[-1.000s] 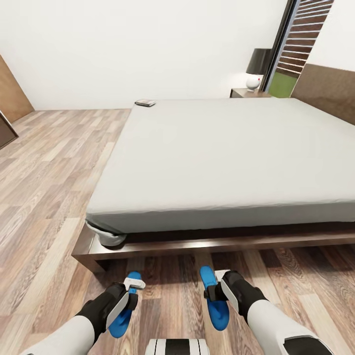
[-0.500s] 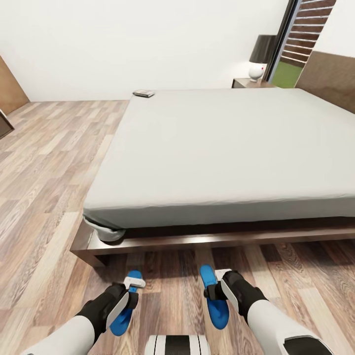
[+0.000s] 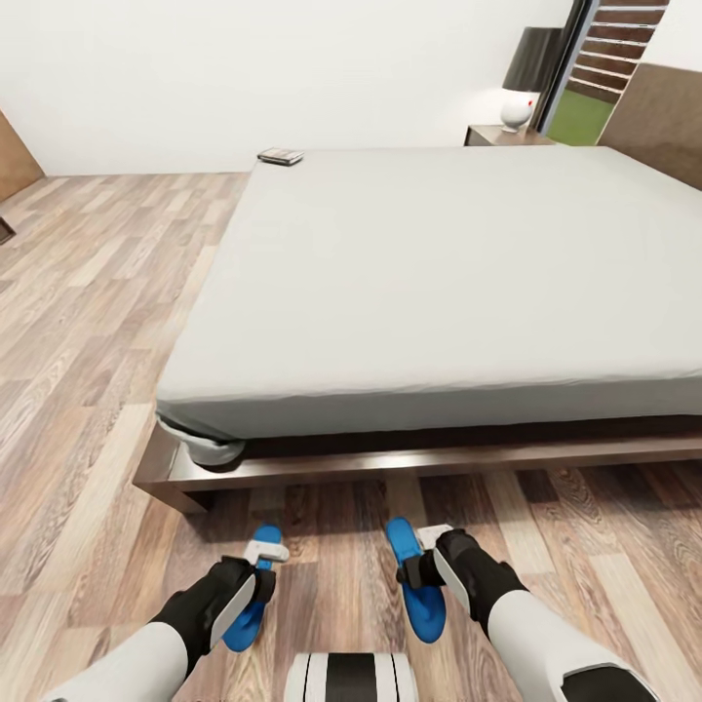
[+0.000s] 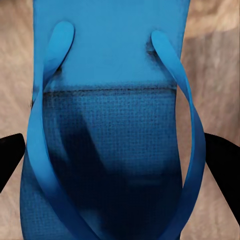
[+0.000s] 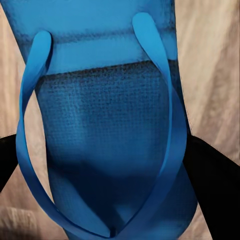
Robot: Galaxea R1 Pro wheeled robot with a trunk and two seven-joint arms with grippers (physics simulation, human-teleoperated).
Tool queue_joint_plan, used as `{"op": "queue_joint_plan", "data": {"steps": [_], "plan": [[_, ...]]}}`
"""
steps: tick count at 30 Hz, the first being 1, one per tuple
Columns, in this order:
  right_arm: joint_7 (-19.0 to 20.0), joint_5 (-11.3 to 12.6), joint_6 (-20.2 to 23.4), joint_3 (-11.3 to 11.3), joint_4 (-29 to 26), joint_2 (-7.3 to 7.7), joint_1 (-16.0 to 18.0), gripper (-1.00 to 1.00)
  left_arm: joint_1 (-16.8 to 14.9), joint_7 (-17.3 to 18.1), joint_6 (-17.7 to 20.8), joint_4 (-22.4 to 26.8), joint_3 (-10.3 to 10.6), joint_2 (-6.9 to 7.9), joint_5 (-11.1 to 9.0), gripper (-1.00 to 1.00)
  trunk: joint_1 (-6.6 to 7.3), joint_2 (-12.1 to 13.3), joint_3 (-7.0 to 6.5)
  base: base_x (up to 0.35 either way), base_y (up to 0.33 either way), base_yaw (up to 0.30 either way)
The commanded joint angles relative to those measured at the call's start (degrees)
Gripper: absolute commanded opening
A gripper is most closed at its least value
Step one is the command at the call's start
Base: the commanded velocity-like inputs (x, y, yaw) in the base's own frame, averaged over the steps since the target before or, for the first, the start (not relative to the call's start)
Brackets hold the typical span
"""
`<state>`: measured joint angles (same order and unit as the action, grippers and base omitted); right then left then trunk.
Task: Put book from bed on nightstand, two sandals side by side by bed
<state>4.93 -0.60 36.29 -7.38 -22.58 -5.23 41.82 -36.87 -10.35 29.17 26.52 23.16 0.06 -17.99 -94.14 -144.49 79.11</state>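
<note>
While the book (image 3: 281, 156) lies on the bed (image 3: 439, 283), a blue flip-flop is gripped by each end effector: left (image 3: 257, 573), right (image 3: 417, 567).

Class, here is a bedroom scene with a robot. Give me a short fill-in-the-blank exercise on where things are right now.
1. The book lies on a far corner of the ____.
2. Each sandal, the left and the right, is coloured ____.
3. The lamp stands on the ____.
4. Under the sandals is a floor of ____ planks.

Missing words: bed; blue; nightstand; wood
</note>
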Motion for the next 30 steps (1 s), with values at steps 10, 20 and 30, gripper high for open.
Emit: {"op": "queue_joint_plan", "data": {"steps": [10,20,30], "plan": [[0.3,0.0,6.0,-1.8,-4.4,0.08,-0.2,-1.00,0.0,-0.5,0.0,0.3,0.5,0.04,-0.4,-1.00,-0.24,-0.2,2.26,0.000,0.000,0.000],[0.3,0.0,14.0,-3.6,-18.3,0.29,-1.4,-1.00,0.0,-0.5,-0.2,0.3,0.6,0.02,-0.3,-1.00,-0.50,-0.3,4.48,0.000,0.000,0.000],[0.3,0.0,15.0,-3.8,-20.9,0.31,-2.5,-1.00,0.0,-0.5,0.0,4.1,0.5,0.37,-0.4,-1.00,-0.66,-0.4,5.80,0.000,0.000,0.000]]}}
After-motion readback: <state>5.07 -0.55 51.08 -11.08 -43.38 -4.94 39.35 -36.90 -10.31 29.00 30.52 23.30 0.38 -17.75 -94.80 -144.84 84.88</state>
